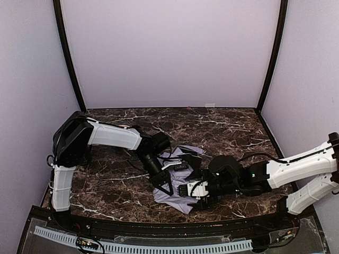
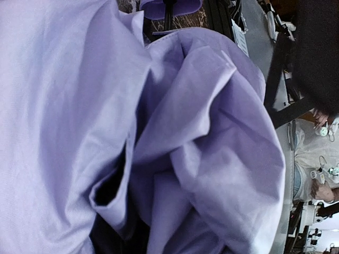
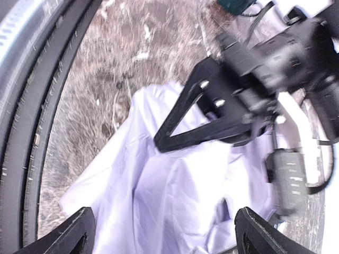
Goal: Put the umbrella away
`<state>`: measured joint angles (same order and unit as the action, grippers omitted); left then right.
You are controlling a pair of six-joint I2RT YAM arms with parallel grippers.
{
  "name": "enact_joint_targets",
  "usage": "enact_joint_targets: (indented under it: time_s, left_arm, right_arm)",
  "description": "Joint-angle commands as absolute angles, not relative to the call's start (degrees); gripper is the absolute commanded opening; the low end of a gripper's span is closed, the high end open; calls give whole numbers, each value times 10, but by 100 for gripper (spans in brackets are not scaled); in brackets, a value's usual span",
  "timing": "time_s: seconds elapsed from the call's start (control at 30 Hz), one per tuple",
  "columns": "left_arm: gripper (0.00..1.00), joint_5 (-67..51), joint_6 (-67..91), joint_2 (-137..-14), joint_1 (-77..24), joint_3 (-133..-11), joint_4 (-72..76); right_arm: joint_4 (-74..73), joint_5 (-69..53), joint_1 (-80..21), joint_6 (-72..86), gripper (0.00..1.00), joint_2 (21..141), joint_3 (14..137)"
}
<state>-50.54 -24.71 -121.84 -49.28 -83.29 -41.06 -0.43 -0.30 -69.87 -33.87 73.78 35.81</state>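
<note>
Your right gripper (image 3: 164, 217) hangs released over the crumpled umbrella (image 1: 175, 200); your left gripper (image 1: 162, 185) meets its fabric, grasp indeterminable.

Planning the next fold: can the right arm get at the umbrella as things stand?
Probably yes. The right gripper is at the umbrella, jaws wide, with bare fabric straight ahead between them. The left gripper sits on the near part, and the far folds look free.

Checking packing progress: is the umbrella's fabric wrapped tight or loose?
Loose. The umbrella lies collapsed on the table, its lavender fabric in slack, crumpled folds in every view, not rolled up.
</note>
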Motion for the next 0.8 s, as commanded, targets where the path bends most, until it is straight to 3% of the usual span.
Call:
enact_joint_targets:
  time_s: [0.0,0.2,0.23,0.33,0.43,0.57,0.6,0.67,0.77]
  left_arm:
    - [19,-519,-236,-1239,-487,-840,-468]
    - [19,-548,-250,-1264,-479,-858,-482]
    - [19,-550,-255,-1273,-479,-867,-491]
    - [19,-555,-283,-1295,-478,-896,-528]
    - [22,-553,-299,-1297,-474,-904,-539]
    - [48,-551,-300,-1287,-465,-919,-535]
    - [64,-554,-299,-1277,-462,-919,-525]
    - [89,-558,-299,-1249,-456,-911,-495]
    - [98,-556,-292,-1194,-443,-881,-431]
  right_arm:
    - [63,31,-707,-368,93,783,357]
    - [118,-1,-691,-369,86,845,351]
    - [120,-11,-684,-359,79,853,357]
    - [117,-27,-664,-330,42,868,371]
    - [110,-56,-644,-305,24,873,373]
    - [75,-174,-602,-265,5,875,392]
    - [58,-200,-593,-255,0,880,400]
    - [19,-256,-572,-233,0,894,417]
    - [-18,-340,-539,-183,0,909,431]
